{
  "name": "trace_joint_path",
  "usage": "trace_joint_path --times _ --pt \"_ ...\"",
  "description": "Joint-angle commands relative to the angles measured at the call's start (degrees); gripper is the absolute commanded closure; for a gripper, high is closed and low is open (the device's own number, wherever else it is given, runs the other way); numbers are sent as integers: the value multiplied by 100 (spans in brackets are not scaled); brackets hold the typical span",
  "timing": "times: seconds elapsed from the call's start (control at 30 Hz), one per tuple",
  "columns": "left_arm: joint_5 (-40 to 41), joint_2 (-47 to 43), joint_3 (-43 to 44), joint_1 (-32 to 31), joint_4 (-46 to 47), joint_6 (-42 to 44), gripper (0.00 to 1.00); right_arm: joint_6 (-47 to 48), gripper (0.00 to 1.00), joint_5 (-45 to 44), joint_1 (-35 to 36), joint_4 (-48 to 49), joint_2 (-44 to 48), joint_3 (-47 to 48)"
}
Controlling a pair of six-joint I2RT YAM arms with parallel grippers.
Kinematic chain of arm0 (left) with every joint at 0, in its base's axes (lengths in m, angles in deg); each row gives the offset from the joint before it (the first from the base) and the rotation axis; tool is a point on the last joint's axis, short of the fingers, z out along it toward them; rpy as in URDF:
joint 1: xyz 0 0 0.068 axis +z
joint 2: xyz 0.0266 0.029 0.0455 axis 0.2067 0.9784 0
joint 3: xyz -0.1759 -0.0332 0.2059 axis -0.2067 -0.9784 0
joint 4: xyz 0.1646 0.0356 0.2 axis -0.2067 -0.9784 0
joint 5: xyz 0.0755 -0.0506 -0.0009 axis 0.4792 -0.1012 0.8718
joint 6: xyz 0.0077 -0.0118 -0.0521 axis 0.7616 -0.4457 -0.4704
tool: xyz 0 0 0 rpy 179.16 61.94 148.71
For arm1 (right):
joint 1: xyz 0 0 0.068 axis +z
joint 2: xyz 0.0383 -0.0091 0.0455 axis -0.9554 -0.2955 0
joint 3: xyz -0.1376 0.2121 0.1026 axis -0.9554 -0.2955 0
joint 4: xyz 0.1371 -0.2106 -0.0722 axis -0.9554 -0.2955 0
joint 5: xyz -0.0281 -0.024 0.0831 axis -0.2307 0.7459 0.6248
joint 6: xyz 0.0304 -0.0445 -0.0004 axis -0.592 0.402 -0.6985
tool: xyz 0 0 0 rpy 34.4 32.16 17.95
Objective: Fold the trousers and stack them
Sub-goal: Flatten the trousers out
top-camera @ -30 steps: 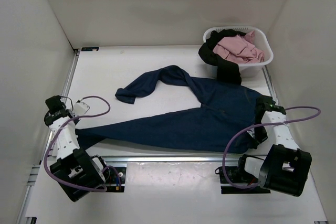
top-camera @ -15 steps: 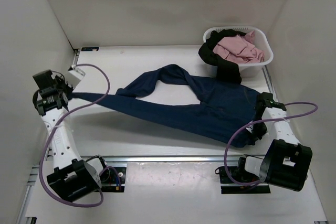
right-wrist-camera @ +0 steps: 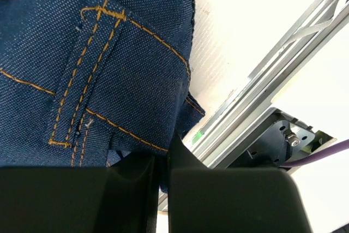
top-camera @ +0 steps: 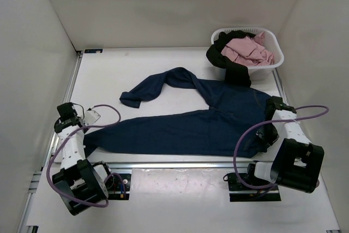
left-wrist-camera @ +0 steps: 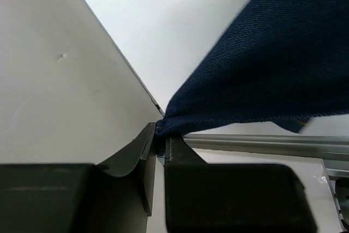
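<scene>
Left end effector and right end effector pinch navy trousers.

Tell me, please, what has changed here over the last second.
The left gripper swung one leg end of the jeans up and out to the far left, then brought it back down by the near edge, where that leg now lies a little straighter. Both it and the right gripper, at the waistband, kept their hold. The other leg and the basket stayed put.

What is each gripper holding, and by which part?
Both hold the navy denim trousers: the left gripper by one leg's end, the right gripper by the waistband edge.
</scene>
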Motion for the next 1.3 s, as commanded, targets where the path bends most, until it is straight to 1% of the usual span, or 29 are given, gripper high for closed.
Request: trace_joint_path --times 0.0,0.1,0.13,0.2,0.23,0.27,0.3,0.37,0.43,0.5,0.57,0.6,0.67,0.7,0.83,0.9,0.97,1.0,1.1,1.17,1.23,1.27 --pt "147 -198 44 51 160 37 85 68 100 -242 -78 12 -24 3" --pt "-222 -198 526 51 160 -15 85 120 100 -242 -78 65 -129 3" --pt "-485 -41 928 51 238 -173 85 121 100 -242 -78 65 -129 3" --pt "-654 135 1326 -28 501 -419 85 121 100 -242 -78 65 -182 3" --pt "-654 232 1519 -193 616 -664 85 121 100 -242 -78 117 -182 3" --pt "-594 433 1869 -264 748 -788 85 121 100 -242 -78 118 -182 3" --pt "-523 531 2038 -326 879 -903 85 121 100 -242 -78 118 -182 3" --pt "-295 663 2485 -528 1214 -1228 85 121 100 -181 -78 118 -182 3" --pt "-294 716 2645 -607 1276 -1456 85 121 100 -181 -78 170 -182 3" --pt "-294 638 2375 -748 1276 -1457 85 121 100 -128 -78 170 -182 -58" --pt "-93 472 1875 -862 1276 -1091 83 173 100 -67 -78 223 -130 -58" --pt "4 409 1316 -863 1276 -975 82 173 100 -67 -78 223 -129 -110" --pt "275 269 794 -863 1276 -686 82 173 100 -5 -78 223 -77 -111" --pt "329 103 348 -863 1276 -597 81 173 100 47 -78 223 -77 -111" --pt "383 -364 -419 -634 1276 -280 80 173 100 48 -78 223 -24 -111" --pt "601 -426 -579 -555 1198 -332 80 173 100 48 -78 223 -24 -111" --pt "655 -426 -685 -502 1014 -437 78 173 100 48 -78 223 -24 -111" --pt "655 -426 -685 -502 699 -516 77 173 100 48 -78 223 -24 -111" --pt "707 -479 -764 -502 363 -578 72 173 100 48 -78 223 -24 -111" --pt "1014 -479 -948 -450 362 -579 72 173 100 48 -139 223 -76 -111" --pt "1312 -531 -1063 -450 362 -579 72 173 100 48 -358 223 -77 -111" --pt "1393 -532 -1150 -450 293 -579 69 173 100 48 -455 223 -77 -111"
